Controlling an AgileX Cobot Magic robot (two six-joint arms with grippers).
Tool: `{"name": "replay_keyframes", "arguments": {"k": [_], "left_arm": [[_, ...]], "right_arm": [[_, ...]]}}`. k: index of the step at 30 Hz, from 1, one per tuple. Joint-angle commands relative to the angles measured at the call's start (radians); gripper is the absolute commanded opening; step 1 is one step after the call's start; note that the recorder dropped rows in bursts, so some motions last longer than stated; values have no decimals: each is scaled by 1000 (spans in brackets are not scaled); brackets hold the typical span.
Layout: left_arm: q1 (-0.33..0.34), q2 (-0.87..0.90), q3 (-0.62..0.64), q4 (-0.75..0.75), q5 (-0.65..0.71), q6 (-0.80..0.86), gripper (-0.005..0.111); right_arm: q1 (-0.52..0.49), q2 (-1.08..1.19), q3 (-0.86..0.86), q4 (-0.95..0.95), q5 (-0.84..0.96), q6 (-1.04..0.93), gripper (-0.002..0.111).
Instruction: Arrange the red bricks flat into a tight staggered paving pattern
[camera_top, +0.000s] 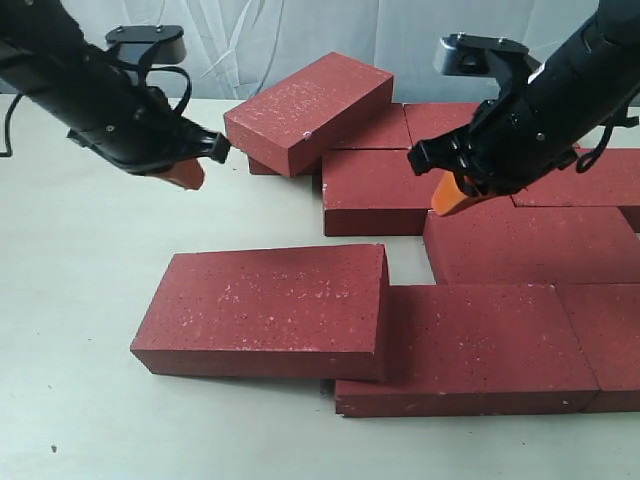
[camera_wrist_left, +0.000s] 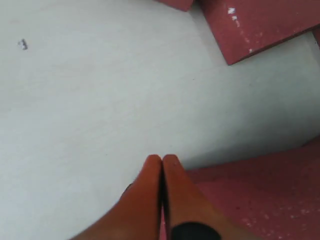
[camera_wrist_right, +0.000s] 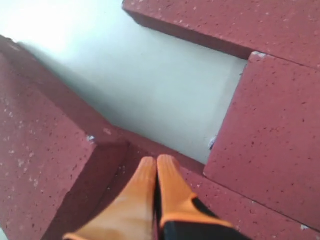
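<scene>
Red bricks (camera_top: 480, 340) cut off at right edge

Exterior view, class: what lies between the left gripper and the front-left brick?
Only bare table separates the left gripper from the front-left brick, seen in the exterior view.

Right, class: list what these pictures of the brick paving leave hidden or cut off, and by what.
Exterior view: the tilted brick at the back covers whatever lies under it.
Exterior view: the right arm hides part of the back-row bricks.
Exterior view: the frame's right edge cuts off the front-right brick, so the brick count is uncertain.
Left wrist view: the left pincer blocks what lies beneath it.
</scene>
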Motion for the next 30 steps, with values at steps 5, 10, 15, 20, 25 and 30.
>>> {"name": "replay_keyframes", "arguments": {"k": [5,10,15,20,25,30], "left_arm": [[163,-52,166,2,-26,-24,0],[184,-52,251,19,-30,-21,0],[184,-41,311,21,-82,-19,0],[184,-20,318,13,-84,-17,0],[184,26,318,-77,-78,68,0],[184,69,318,-184,-72,164,0]], "right_arm": [[77,-10,-3,-42,59,-2,-1],[128,-10,-3,-70,86,0,-1],[166,-10,-3,-79,102,2,-1],[200,-10,-3,-112,123,19,-1],[225,14,-3,-228,130,116,-1],[249,39,33,-225,108,118,-1]]}}
